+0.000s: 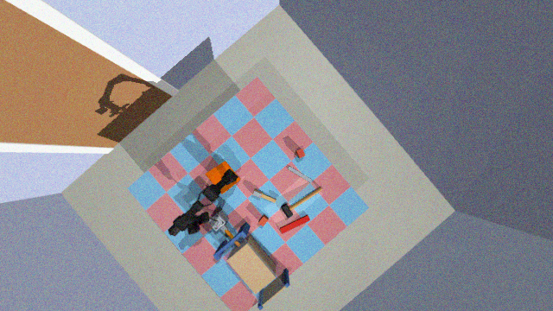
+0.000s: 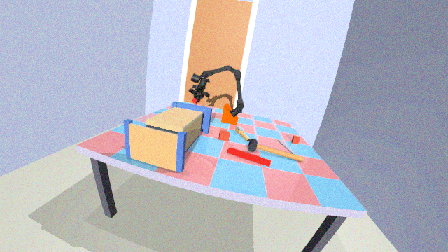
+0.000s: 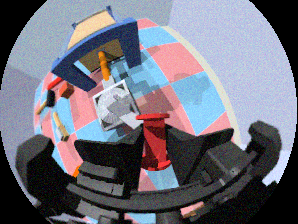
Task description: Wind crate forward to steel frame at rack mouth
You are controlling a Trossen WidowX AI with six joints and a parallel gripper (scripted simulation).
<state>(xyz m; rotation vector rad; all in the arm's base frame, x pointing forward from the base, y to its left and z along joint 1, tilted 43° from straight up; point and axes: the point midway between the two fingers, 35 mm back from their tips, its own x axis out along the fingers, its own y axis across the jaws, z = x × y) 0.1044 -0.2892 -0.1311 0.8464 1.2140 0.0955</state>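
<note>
My gripper [image 2: 197, 99] [image 3: 152, 125] is shut on the winch handle's red grip [image 3: 154, 142]. The handle's grey arm reaches from the grip over the pale square winch [image 1: 219, 223] [image 3: 106, 109]; I cannot tell whether its key is in the hole. An orange strap [image 1: 228, 233] [image 3: 103, 65] runs from the winch side toward the blue frame [image 1: 222, 250] [image 2: 207, 122] [image 3: 131, 50]. Behind the frame is a tan box shape [image 1: 251, 267] [image 2: 175, 118]; crate and cubby panels are hard to tell apart. The crate's front is not clearly visible.
An orange block [image 1: 217, 173] [image 2: 227, 117] stands at the arm's base. A red block [image 1: 263, 220] [image 2: 224, 135] [image 3: 66, 90], a mallet [image 1: 286, 211] [image 2: 252, 145], a red bar [image 1: 295, 224] [image 2: 248, 156] and a wooden-handled tool [image 1: 267, 197] lie beside the cubby.
</note>
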